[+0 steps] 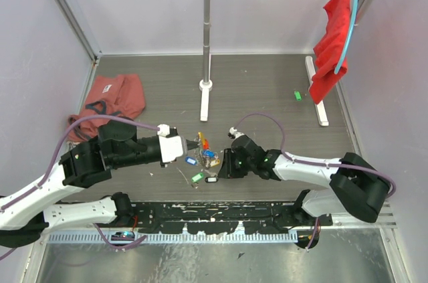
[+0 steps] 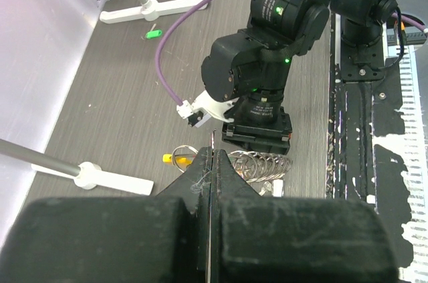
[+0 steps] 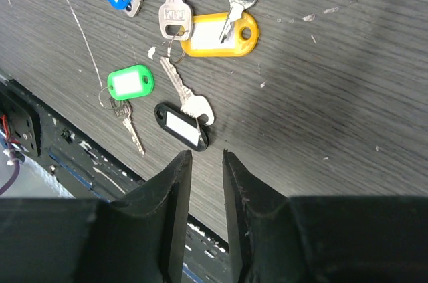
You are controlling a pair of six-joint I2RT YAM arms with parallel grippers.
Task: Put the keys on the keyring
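My right gripper (image 3: 205, 154), jaws slightly apart and empty, has the black-tag key (image 3: 182, 127) just ahead, lying slantwise.

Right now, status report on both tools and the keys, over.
Left tool shut, keyring at its tips, grip unclear. Right tool open, empty, above black-tagged key, nothing between. Other keys lying on table.

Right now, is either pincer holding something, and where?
The left pincer looks shut on the silvery coiled metal keyring, near its yellow end. The right pincer holds nothing.
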